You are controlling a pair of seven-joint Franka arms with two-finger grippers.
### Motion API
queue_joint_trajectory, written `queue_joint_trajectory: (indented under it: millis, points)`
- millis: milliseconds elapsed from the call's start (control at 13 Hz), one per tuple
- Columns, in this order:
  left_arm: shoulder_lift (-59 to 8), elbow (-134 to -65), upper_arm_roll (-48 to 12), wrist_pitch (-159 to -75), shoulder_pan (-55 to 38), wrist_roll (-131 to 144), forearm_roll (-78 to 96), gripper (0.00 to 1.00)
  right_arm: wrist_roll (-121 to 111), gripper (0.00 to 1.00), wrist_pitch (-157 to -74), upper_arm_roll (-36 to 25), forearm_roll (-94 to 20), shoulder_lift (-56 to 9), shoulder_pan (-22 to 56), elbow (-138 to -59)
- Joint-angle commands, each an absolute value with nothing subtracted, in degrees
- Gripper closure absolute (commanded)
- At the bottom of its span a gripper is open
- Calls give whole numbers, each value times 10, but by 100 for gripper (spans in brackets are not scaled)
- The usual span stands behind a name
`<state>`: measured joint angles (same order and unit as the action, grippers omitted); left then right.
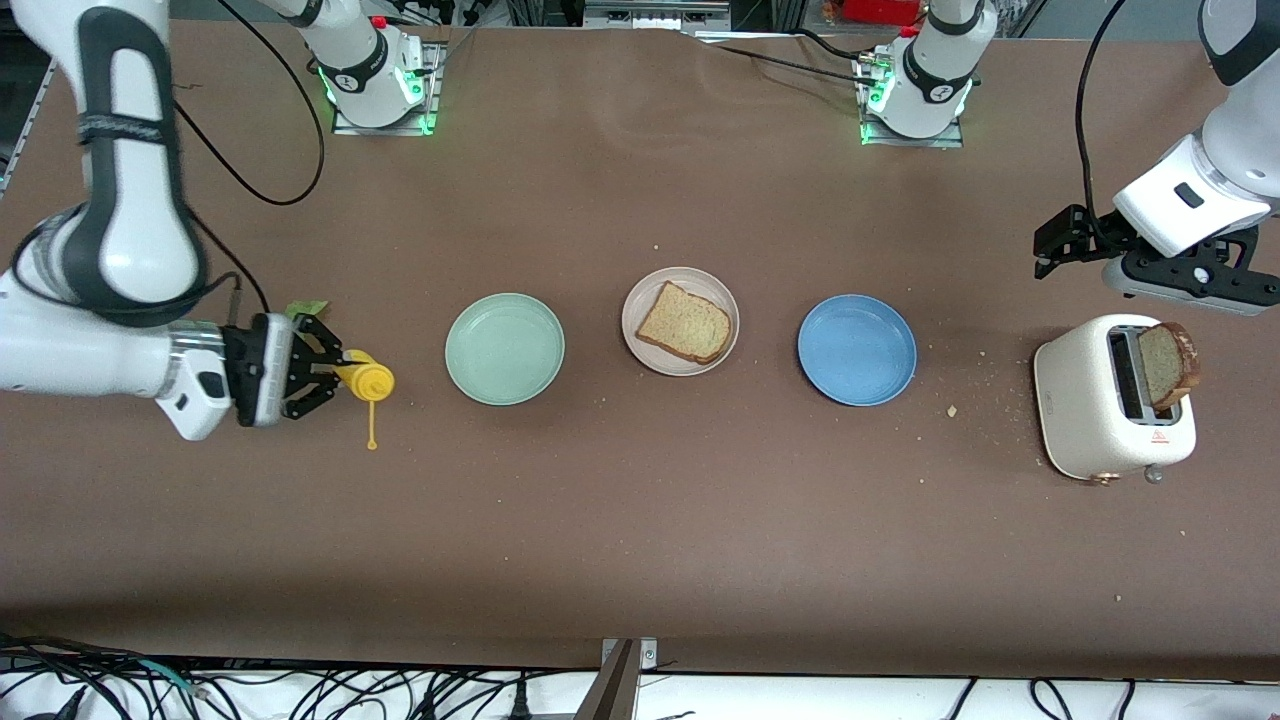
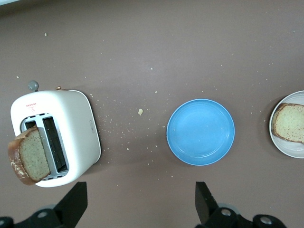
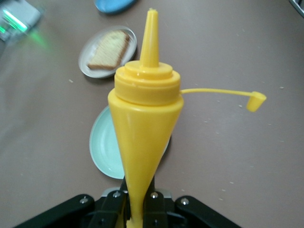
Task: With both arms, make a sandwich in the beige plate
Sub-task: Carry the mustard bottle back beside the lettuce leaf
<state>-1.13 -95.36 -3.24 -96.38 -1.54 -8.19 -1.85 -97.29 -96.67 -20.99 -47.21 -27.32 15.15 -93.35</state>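
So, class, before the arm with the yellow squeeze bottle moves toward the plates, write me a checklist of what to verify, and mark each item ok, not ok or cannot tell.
1. right gripper shut on the yellow squeeze bottle: ok.
2. Bottle cap off the nozzle, hanging by its tether: ok.
3. Bread slice lying flat in the beige plate: ok.
4. Lettuce on that slice: not ok, none there.
5. Second bread slice ready, sticking up from the toaster: ok.
6. left gripper open and waiting above the table beside the toaster, clear of the plates: ok.
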Motion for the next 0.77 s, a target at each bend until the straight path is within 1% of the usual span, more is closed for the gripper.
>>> queue_joint_trajectory:
  millis: [0,385,538,692]
  points:
    - [-9,-953,-29,-960,-17,-80,-10,0,-1100,100,-940,-198,-542,-244,102,-1032]
    - [-9,-954,-29,-952,-14,-79,-10,0,-1331,100,-912,-198,-610,-250,45,-1163]
    - [-9,-954,-29,-951,-14,-79,-10,0,-1396,100,-903,-198,-616,-269,27,-1180]
    - [-9,-954,-29,-951,-14,-79,-10,0,-1457,100,-883,-197,-620,-299,8,-1177]
